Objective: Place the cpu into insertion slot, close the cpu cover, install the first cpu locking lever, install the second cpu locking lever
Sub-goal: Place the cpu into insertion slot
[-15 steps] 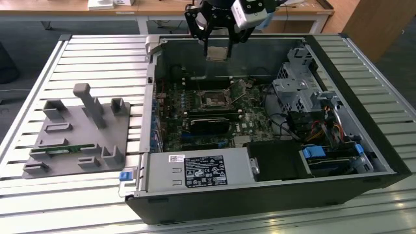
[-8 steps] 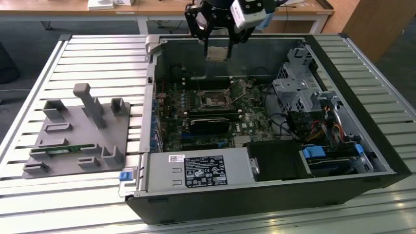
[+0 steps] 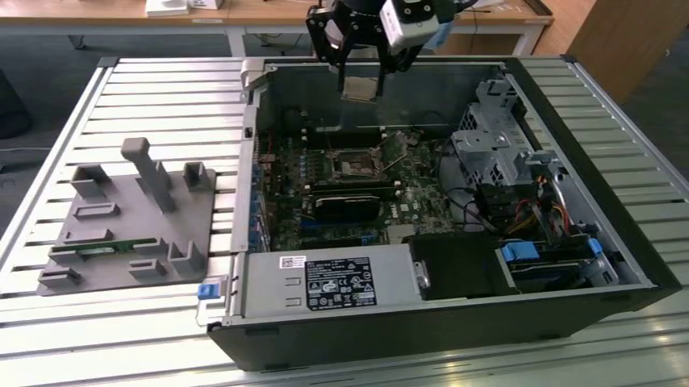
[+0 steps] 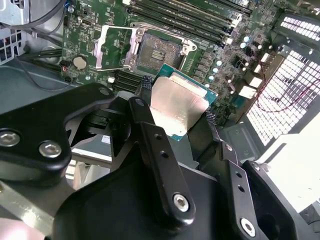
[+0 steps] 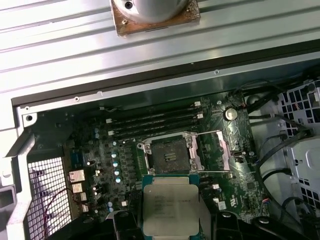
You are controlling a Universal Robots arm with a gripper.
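My gripper hangs over the far side of the open computer case, shut on the cpu. Both wrist views show the cpu as a silvery square chip with a green edge, pinched between the black fingers. The insertion slot lies open on the green motherboard, below and ahead of the cpu. The cpu cover, a silver frame, is swung open beside the slot. The chip is well above the board, not touching it.
A grey fixture plate with upright posts lies on the slatted table at the exterior view's left. Inside the case are a black card, a drive cage, cables and a power supply. Memory slots run beside the socket.
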